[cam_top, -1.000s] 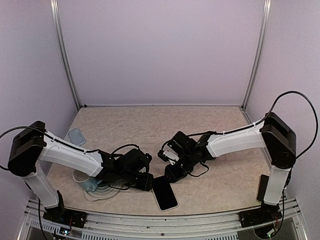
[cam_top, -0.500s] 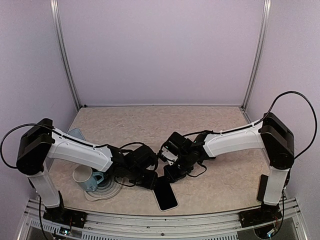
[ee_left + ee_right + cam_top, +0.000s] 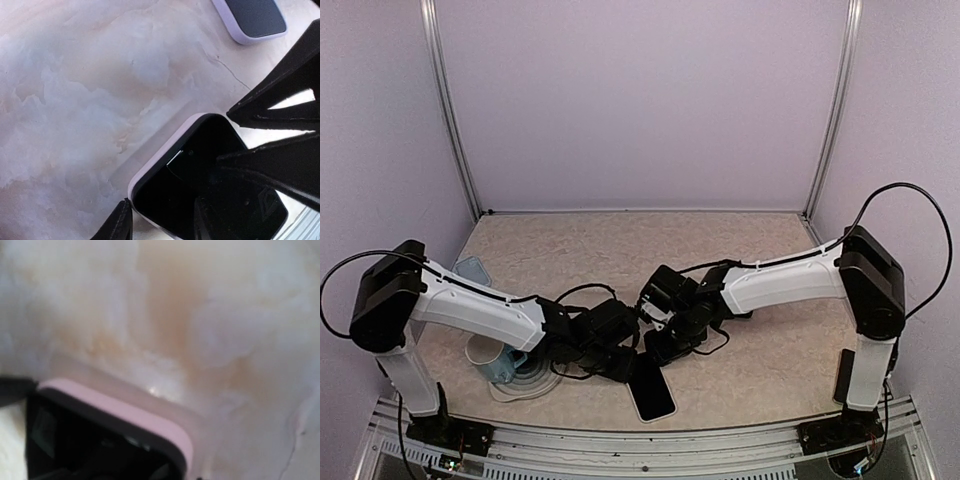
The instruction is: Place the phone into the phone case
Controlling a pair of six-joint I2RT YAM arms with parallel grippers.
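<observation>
The phone [image 3: 650,388] is seen lying flat, dark screen up, near the front edge of the table [image 3: 620,250], between the 2 arms. Its end is ringed by the lilac rim of the phone case [image 3: 125,412]. In the left wrist view a thin pale sliver is seen between screen and rim near 1 corner. Whether the phone is fully seated cannot be told.

The left gripper [image 3: 160,227] is held low over the phone near that end, with its jaws apart. 1 finger [image 3: 120,225] is placed just outside the case rim and the other is placed over the screen. Whether either finger presses down cannot be told.

The right gripper [image 3: 223,136] is positioned over the same end from the opposite side. Its 2 dark wedge-shaped fingers are seen slightly apart, with a strip of table showing between them, and nothing is clamped. The right wrist view is blurred, and only a corner of case and dark screen is shown there, low and to the left.

A mug [image 3: 485,352] is stood on a pale saucer [image 3: 535,385] beside the left arm, well apart from the phone. A pale blue flat item [image 3: 470,270] is seen behind that arm at the table's left side. In the left wrist view a second dark flat thing [image 3: 252,17] with a pale rim is seen lying apart from the phone.
</observation>
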